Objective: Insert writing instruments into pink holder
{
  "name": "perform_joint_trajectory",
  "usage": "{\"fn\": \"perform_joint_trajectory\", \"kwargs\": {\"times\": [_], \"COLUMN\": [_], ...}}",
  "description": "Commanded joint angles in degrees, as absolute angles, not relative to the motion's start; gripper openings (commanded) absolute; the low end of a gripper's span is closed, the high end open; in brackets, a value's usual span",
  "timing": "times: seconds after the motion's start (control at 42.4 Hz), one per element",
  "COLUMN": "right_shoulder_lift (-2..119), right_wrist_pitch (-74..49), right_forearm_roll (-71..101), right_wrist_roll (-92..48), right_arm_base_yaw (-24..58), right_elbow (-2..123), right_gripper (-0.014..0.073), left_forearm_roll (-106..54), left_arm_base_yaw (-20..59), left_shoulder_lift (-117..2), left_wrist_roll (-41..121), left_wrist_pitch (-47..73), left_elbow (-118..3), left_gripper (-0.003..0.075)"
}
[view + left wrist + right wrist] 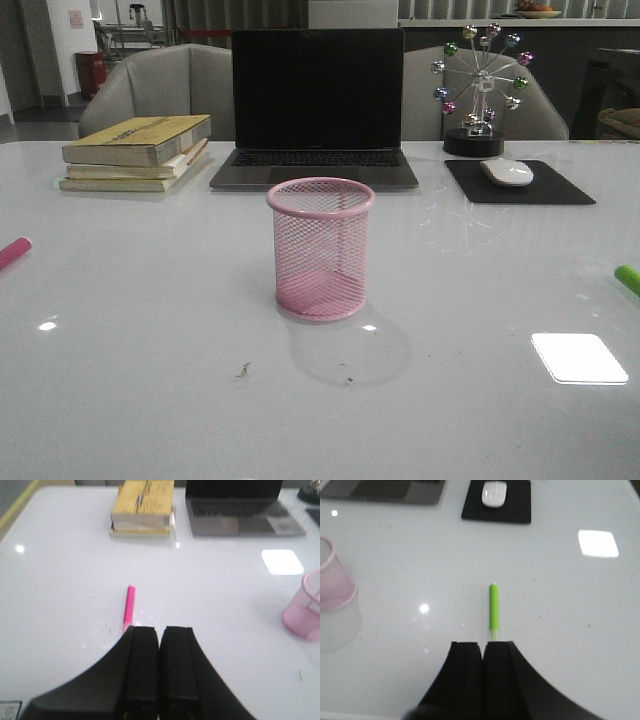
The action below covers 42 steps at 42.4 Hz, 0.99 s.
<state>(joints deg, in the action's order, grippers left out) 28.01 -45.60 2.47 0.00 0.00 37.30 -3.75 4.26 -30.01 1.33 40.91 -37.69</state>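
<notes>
Between my clenched left gripper (160, 635) fingers nothing sits; right gripper (482, 650) likewise. Pink marker (129, 606) and green marker (493, 609) lie flat just ahead, pink holder (320, 250) mid-table. Closed jaws descending could roll either away.

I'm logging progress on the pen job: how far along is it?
Nothing is done: the pink holder stands empty. Nothing is in hand: the left gripper and right gripper are shut and empty. The pink marker and green marker lie on the table.
</notes>
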Motion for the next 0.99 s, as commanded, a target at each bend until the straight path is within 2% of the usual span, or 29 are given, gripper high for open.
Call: {"fn": "perform_joint_trajectory", "kwargs": {"times": [0.0, 0.236, 0.307, 0.354, 0.425, 0.448, 0.519, 0.566, 0.661, 0.779, 0.967], "right_shoulder_lift": [31.0, 36.2, 37.4, 38.0, 38.8, 38.9, 39.7, 40.1, 41.9, 45.9, 56.4], "right_wrist_pitch": [-44.5, -47.9, -48.4, -48.8, -48.8, -48.8, -48.8, -48.8, -48.6, -48.2, -47.3], "right_forearm_roll": [1.9, 1.9, 1.9, 1.9, 1.9, 1.9, 1.9, 1.9, 1.6, -0.3, 0.0], "right_wrist_roll": [-0.5, -0.5, -0.5, -0.5, -0.5, -0.5, -0.5, -0.5, 0.0, 2.3, 2.4], "right_arm_base_yaw": [0.0, 0.0, 0.0, 0.0, 0.0, 0.0, 0.0, 0.0, -0.1, -1.0, -2.0], "right_elbow": [38.9, 38.9, 38.9, 38.9, 38.9, 38.9, 38.9, 38.9, 38.9, 39.6, 42.9], "right_gripper": [0.0057, 0.006, 0.0092, 0.0168, 0.0329, 0.0395, 0.0521, 0.0564, 0.0582, 0.0582, 0.0582], "left_forearm_roll": [-4.2, -4.7, -4.7, -4.7, -4.7, -4.7, -4.7, -4.7, -5.4, -8.6, -11.0], "left_arm_base_yaw": [4.7, 4.7, 4.7, 4.7, 4.7, 4.7, 4.7, 4.7, 4.8, 7.1, 15.2], "left_shoulder_lift": [-33.5, -39.3, -40.4, -40.9, -41.2, -41.2, -41.2, -41.2, -41.2, -41.2, -41.2], "left_wrist_roll": [1.0, 1.0, 1.0, 1.0, 1.3, 1.5, 2.2, 2.8, 2.9, 6.2, 9.2], "left_wrist_pitch": [39.2, 38.6, 38.6, 38.6, 38.5, 38.4, 38.4, 38.4, 38.4, 38.0, 37.5], "left_elbow": [-39.4, -39.4, -39.4, -39.4, -39.4, -39.4, -39.4, -39.4, -39.4, -39.4, -39.4], "left_gripper": [0.0091, 0.0091, 0.0092, 0.0095, 0.0152, 0.0195, 0.0342, 0.0429, 0.0542, 0.0537, 0.0507]}}
